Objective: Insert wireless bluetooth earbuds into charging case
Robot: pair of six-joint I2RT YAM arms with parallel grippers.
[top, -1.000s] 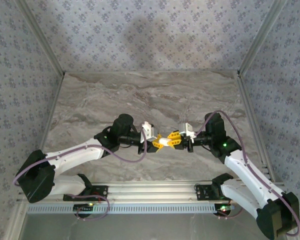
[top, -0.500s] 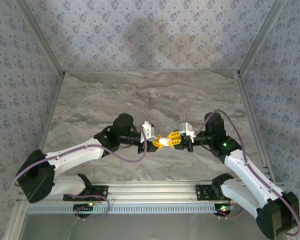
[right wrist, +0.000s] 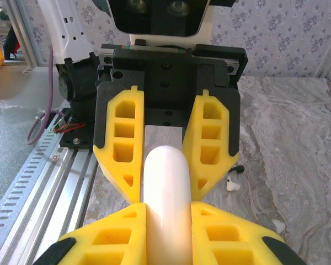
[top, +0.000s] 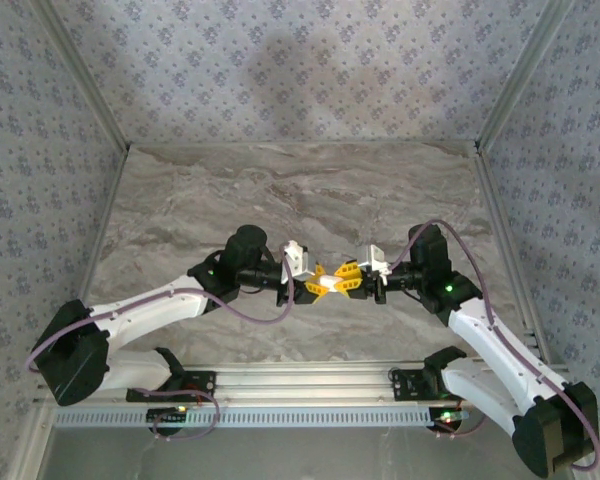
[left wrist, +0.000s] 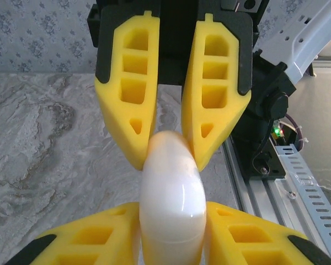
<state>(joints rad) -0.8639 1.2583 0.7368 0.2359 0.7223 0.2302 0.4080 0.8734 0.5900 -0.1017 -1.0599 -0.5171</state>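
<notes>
The left hand (left wrist: 172, 205) is clasping one end of the small glossy white rounded charging case (left wrist: 171, 182), with both yellow fingers lying against its sides. The right hand (right wrist: 167, 205) is gripping the opposite end, nearly closed around it. The case is hanging between them above the grey marbled worktop (top: 280, 190). A tiny white plastic earbud (right wrist: 231, 185) is lying on the worktop near a tiny black stick (right wrist: 238, 168).

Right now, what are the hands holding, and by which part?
The charging case, shared: the right hand clamps one end, the left hand grips the opposite end.
</notes>
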